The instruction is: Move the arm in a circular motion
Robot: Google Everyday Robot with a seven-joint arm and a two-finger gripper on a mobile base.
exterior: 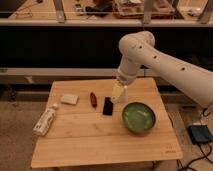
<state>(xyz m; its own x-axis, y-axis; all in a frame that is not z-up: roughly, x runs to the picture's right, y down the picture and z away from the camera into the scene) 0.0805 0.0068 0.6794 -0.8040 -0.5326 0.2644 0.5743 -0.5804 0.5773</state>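
The arm [165, 60] is a thick white tube with small dark dots, reaching in from the right edge to a bulbous joint at top centre, then bending down. Its pale yellowish tapered tip, the gripper [118, 92], hangs well above the far middle of the wooden table [100, 140], appearing close to the black object and behind the green bowl.
On the table lie a white bottle [45, 121] at the left, a white packet [69, 99], a dark red oblong item [93, 98], a black flat object [108, 106] and a green bowl [138, 117]. A dark counter runs behind. A blue box [200, 134] sits on the floor, right.
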